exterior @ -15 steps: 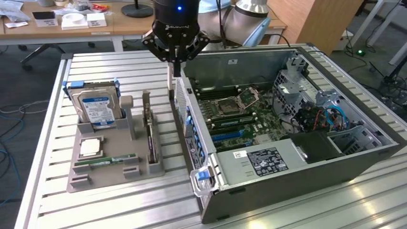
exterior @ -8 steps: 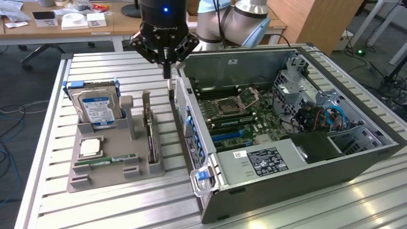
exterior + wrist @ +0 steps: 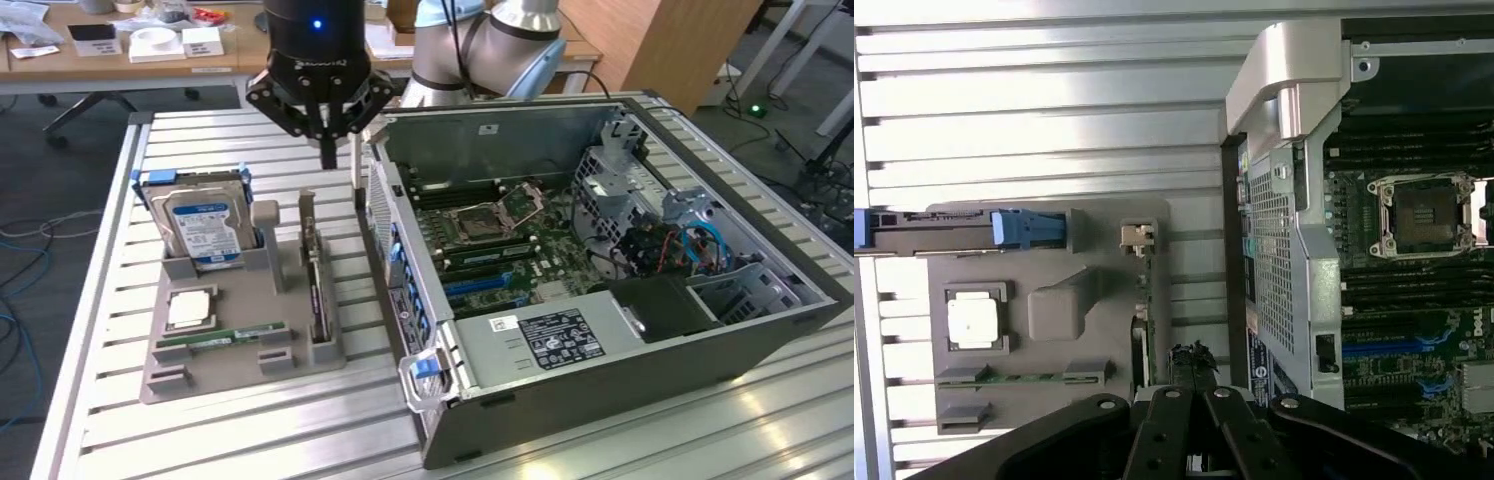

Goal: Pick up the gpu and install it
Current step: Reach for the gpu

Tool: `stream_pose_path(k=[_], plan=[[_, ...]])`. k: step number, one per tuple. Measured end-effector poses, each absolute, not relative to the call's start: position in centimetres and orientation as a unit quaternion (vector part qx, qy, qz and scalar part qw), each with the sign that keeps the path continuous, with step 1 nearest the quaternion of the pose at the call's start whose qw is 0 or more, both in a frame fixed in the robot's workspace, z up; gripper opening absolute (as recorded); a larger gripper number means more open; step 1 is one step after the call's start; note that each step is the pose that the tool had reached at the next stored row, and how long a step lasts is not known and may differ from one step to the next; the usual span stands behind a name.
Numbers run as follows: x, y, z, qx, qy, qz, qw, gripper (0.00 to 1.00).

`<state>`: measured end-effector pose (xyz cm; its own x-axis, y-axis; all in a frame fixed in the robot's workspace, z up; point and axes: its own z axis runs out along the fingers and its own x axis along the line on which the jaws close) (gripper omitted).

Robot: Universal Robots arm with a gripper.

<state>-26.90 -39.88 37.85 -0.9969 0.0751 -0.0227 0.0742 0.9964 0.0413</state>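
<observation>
The gpu [image 3: 315,275] stands on its long edge in a slot of the grey holder tray [image 3: 180,375], a thin dark card with a metal bracket end. From the wrist view the gpu [image 3: 1141,310] shows edge-on. My gripper [image 3: 328,160] hangs above the table beyond the far end of the card, fingers shut together with nothing between them. In the wrist view the gripper [image 3: 1192,355] sits just beside the card's line, between the holder tray [image 3: 1054,255] and the open computer case [image 3: 1284,240].
The tray also carries a blue-labelled hard drive [image 3: 203,228], a silver processor [image 3: 191,308] and a green memory stick [image 3: 220,338]. The open computer case [image 3: 747,340] lies at the exterior view's right, its motherboard [image 3: 501,245] exposed. Desks stand behind.
</observation>
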Motion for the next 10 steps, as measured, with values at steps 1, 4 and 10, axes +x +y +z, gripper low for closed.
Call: stream_pose_path(k=[1, 4, 10], plan=[[-27.1, -39.9, 37.8, 0.037, 0.999, 0.020, 0.012, 0.11], [-27.9, -39.9, 37.7, 0.037, 0.999, 0.020, 0.012, 0.11], [-28.7, -39.9, 37.6, 0.037, 0.999, 0.019, 0.012, 0.11]])
